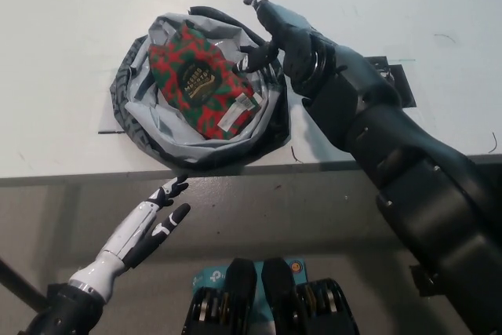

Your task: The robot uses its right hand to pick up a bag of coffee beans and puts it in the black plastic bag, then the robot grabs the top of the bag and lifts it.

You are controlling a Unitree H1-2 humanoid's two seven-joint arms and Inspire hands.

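— On the white table (63, 52), what holds what?

— The black plastic bag (125, 127) sits near the table's front edge, rolled down into a low, wide ring, its grey inner side showing all around. Inside it lies the bag of coffee beans (200, 80), red and green patterned with a dark label at its middle and a pale tag at its lower right end. It lies flat and slanted, one end toward the far left of the ring, the other toward the near right.

— And the right hand (274, 33)?

— It hangs over the far right rim of the plastic bag, spread wide and holding nothing. One of its fingers (252, 56) reaches down just beside the upper right edge of the coffee bag; whether it touches, I cannot tell.

— The other one?

— The left hand (161, 213) rests low, in front of the table's edge and below the plastic bag, open and empty, fingertips pointing up toward the ring.
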